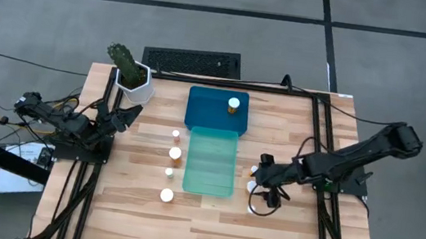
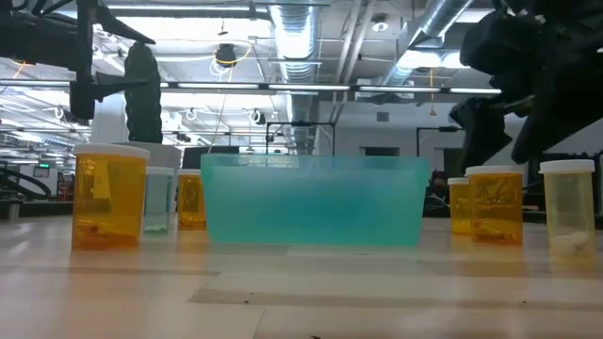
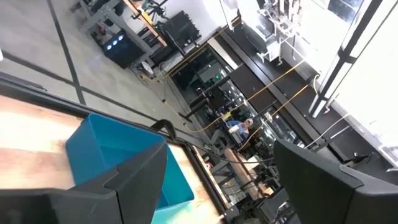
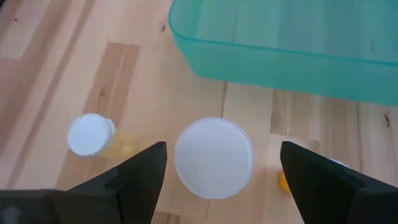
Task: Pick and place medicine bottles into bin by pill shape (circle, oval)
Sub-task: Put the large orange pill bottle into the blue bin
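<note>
Right gripper (image 4: pixel 221 171) open over bottle (image 4: pixel 213 157) (touching? unclear).

Your right gripper (image 4: pixel 214 180) hangs directly above one medicine bottle (image 4: pixel 214 158), a finger (image 4: pixel 134 180) on either side of its cap. A second bottle (image 4: pixel 91 134) stands near, outside one finger; a third (image 4: pixel 283 180) shows just beyond the other. Ahead of the gripper lies the near bin (image 1: pixel 211 162), and the far bin (image 1: pixel 216 110) touches its rear end, with one bottle (image 1: pixel 233 104) inside. Beyond the near bin from your gripper, four bottles (image 1: pixel 175 154) stand in a row.
</note>
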Available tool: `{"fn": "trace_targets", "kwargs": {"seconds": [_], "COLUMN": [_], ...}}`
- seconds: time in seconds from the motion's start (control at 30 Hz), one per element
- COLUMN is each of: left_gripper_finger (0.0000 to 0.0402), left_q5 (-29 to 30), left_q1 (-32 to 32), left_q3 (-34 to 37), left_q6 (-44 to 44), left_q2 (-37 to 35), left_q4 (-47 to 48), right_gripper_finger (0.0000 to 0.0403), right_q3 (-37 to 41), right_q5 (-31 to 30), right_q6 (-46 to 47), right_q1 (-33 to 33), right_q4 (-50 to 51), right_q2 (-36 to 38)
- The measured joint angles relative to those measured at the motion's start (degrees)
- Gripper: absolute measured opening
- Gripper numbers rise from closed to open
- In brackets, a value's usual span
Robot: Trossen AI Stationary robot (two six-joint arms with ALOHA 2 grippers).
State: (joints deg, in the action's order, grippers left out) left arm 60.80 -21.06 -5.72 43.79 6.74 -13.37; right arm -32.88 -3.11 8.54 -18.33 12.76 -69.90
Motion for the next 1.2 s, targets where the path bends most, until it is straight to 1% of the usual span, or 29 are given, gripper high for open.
{"fn": "trace_targets", "kwargs": {"seconds": [0.33, 0.47, 0.73, 1.0, 1.2], "left_gripper_finger": [0.0289, 0.0289, 0.0289, 0.0289, 0.0289], "left_q5": [-0.1, -0.1, -0.1, -0.1, -0.2], "left_q1": [0.0, 0.0, 0.0, 0.0, 0.0], "left_q3": [0.0, 0.0, 0.0, 0.0, 0.0], "left_q6": [0.0, 0.2, 0.2, 0.2, 0.2], "left_q2": [0.0, 0.0, 0.0, 0.0, 0.0], "left_q4": [0.5, 0.5, 0.7, 0.7, 0.7], "right_gripper_finger": [0.0314, 0.031, 0.0261, 0.0186, 0.0186], "right_q3": [-0.1, -0.1, -0.1, -0.1, -1.0], "right_q5": [0.2, 0.2, 0.2, 0.2, 0.2], "right_q6": [0.1, 0.6, 1.1, 1.6, 2.1], "right_q1": [-0.1, -0.1, 0.1, 0.1, 0.1], "right_q4": [-0.6, -1.0, -0.9, -1.1, -0.9], "right_q2": [-4.3, -4.5, -4.2, -4.2, -4.2]}}
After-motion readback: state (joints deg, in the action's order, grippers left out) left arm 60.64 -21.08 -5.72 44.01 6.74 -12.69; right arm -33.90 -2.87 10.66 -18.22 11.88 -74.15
